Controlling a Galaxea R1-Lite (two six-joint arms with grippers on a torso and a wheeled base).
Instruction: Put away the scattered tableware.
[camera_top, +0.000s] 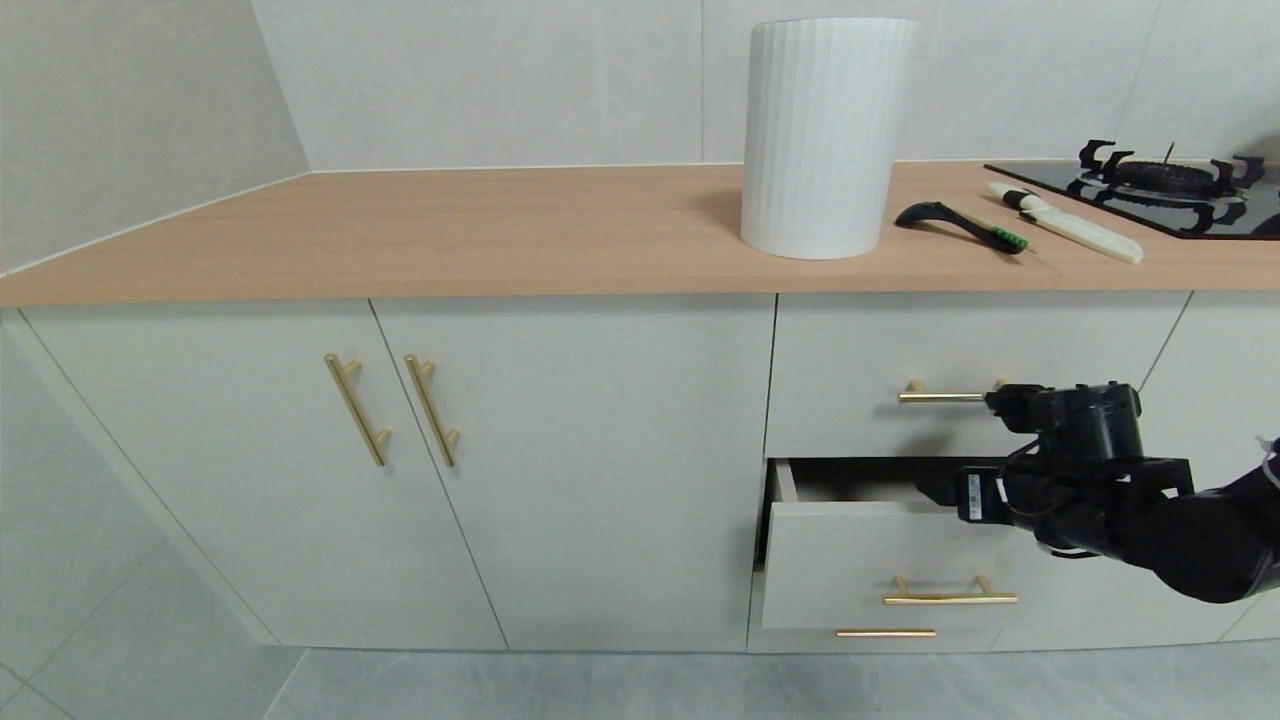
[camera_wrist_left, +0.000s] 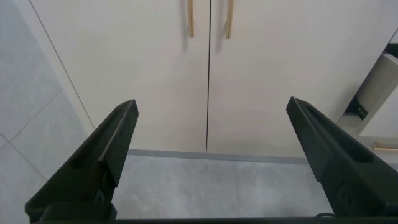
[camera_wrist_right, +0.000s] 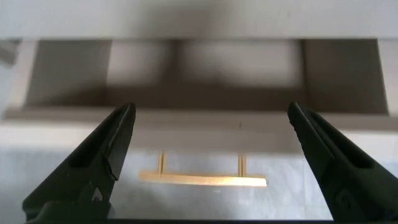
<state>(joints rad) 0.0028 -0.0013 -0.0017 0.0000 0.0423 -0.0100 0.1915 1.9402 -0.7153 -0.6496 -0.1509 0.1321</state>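
On the wooden countertop (camera_top: 500, 235), right of a tall white ribbed cylinder (camera_top: 825, 140), lie two pieces of tableware. The first is a black ladle (camera_top: 960, 226), bowl toward the cylinder, its slim handle ending in a green tip. Just beside it is a knife (camera_top: 1065, 223) with a cream-white blade, a dark band and a pale handle, lying aslant with its tip toward the counter's front edge. Both rest between the cylinder and the black stove (camera_top: 1165, 185) at the far right.

The left gripper (camera_wrist_left: 211, 102) is held low before the double cabinet doors (camera_wrist_left: 208, 74), its fingers spread wide and empty; the two gold door handles (camera_wrist_left: 191, 17) show beyond it. The right arm comes in from the right at drawer height, forearm roughly level. The right gripper (camera_wrist_right: 210, 111) is also released, its fingers wide apart and holding nothing, poised over the front edge of the drawer (camera_top: 860, 565), which stands pulled partly out. The drawer's gold handle (camera_wrist_right: 203, 179) shows between the fingers, untouched.

The ladle and knife lie well apart from both grippers, up on the counter above the right gripper (camera_top: 945, 492) and far to the right of the left one.
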